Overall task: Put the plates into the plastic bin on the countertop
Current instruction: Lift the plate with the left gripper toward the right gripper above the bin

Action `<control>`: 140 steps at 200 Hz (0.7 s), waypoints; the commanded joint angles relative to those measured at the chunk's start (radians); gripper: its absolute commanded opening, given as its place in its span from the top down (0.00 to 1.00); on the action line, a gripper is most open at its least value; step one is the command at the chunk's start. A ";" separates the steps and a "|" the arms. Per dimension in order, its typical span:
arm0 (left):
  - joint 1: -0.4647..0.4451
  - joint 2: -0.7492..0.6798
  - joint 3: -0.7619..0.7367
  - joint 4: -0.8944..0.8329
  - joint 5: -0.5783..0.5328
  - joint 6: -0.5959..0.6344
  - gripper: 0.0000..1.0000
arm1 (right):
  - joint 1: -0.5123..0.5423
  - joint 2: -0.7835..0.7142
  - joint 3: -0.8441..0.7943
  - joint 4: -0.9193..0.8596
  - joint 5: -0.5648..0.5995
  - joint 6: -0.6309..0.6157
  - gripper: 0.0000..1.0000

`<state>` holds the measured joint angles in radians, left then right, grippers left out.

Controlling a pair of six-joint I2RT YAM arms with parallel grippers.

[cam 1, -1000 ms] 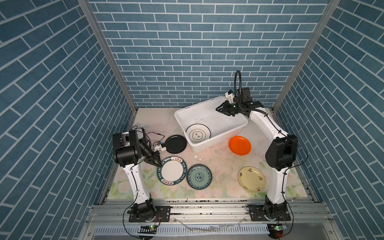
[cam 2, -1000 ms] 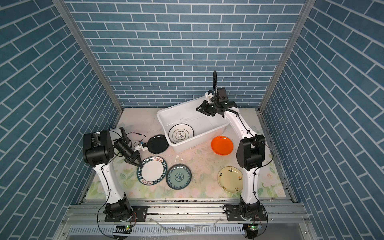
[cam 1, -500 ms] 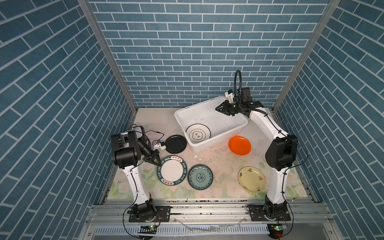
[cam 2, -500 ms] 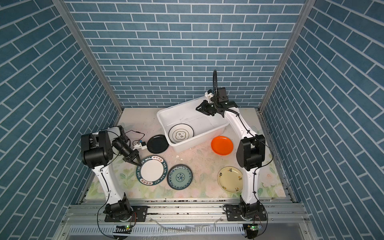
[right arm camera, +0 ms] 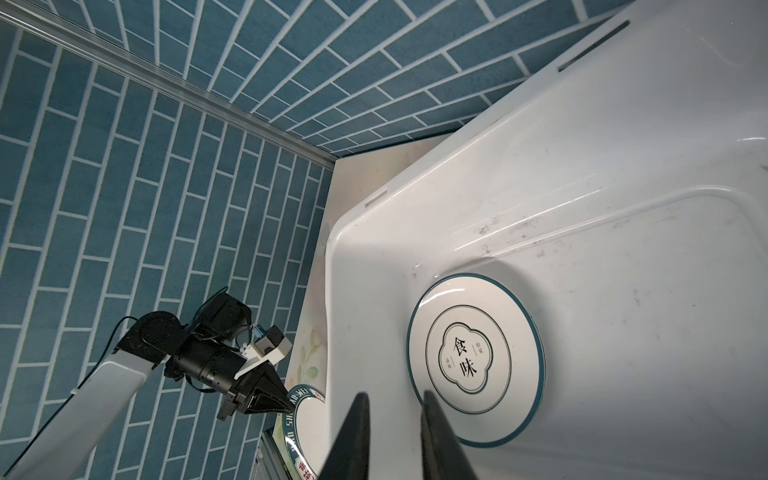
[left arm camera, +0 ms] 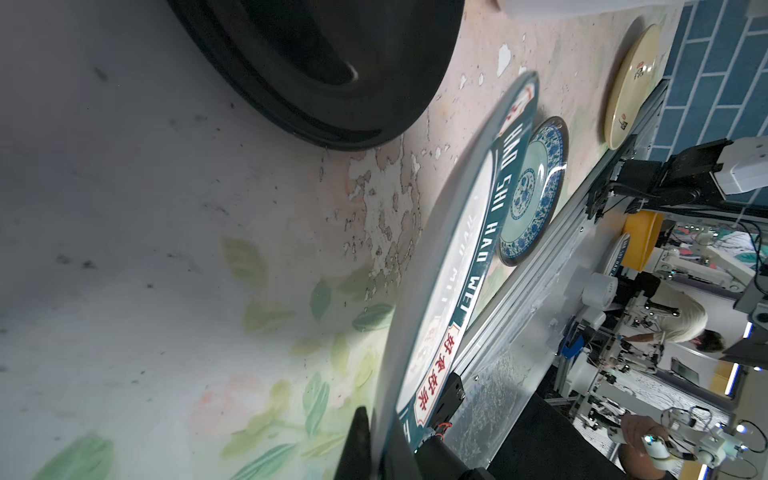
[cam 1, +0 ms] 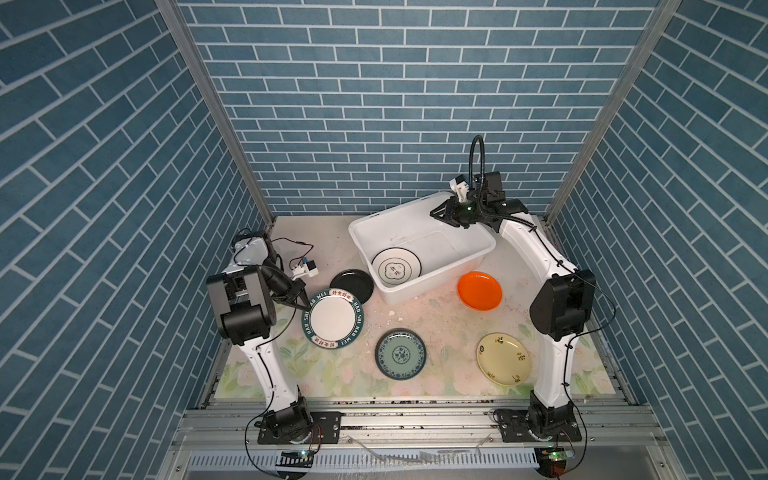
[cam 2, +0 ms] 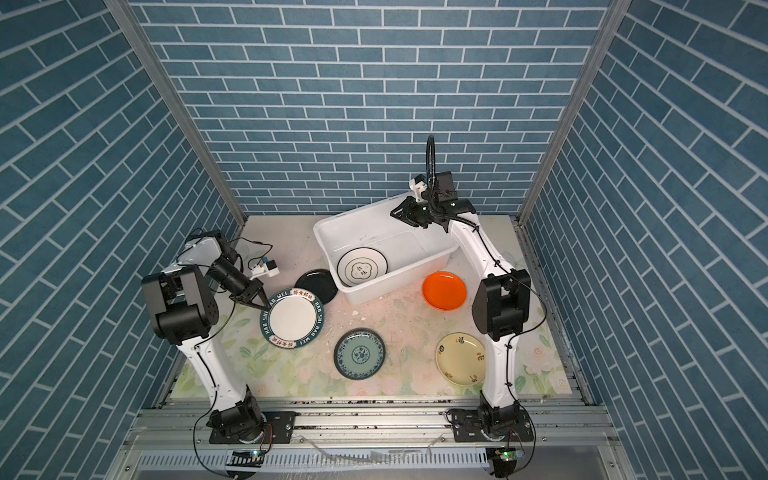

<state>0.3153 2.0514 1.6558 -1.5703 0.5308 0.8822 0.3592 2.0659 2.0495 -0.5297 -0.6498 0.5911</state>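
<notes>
We see two white robot arms over a pale worktop (cam 1: 436, 320) printed with faint flowers and leaves. The left claw (cam 1: 300, 305) is clamped tight on the rim of a round white plate with a dark teal lettered rim (cam 1: 332, 318). In the left wrist view the claw's two black fingers (left arm camera: 359, 440) pinch that rim, and the gripped edge looks raised off the worktop, so the plate is tilted. Just beyond this plate from the left claw lies a round glossy black plate (cam 1: 353, 284), which the lettered rim overlaps in both top views. The right claw (cam 1: 434, 212) hangs above the far corner of a large white rectangular plastic bin (cam 1: 436, 283). Its jaws stand a little apart with nothing between them. Below and ahead of the right claw, on the bin's floor, rests a round white plate with a dark quatrefoil emblem (right arm camera: 476, 359). Outside the bin, well away from both claws, a round orange plate (cam 1: 479, 291), a round teal patterned plate (cam 1: 400, 354) and a round cream-yellow plate (cam 1: 503, 358) lie flat on the worktop, apart from one another.
</notes>
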 commanded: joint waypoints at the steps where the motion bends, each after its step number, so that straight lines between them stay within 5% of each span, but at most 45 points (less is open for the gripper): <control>1: 0.005 -0.051 0.053 -0.145 -0.006 0.037 1.00 | 0.003 0.020 0.020 0.010 -0.023 -0.004 0.77; 77: 0.011 -0.126 0.192 -0.217 -0.035 0.038 1.00 | 0.003 0.026 0.023 0.014 -0.042 -0.011 0.77; 140: 0.008 -0.067 0.450 -0.217 0.017 -0.039 1.00 | 0.002 0.041 0.053 0.007 -0.052 -0.007 0.77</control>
<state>0.3214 1.9598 2.0117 -1.6108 0.4980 0.8791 0.3592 2.0960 2.0659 -0.5293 -0.6823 0.5907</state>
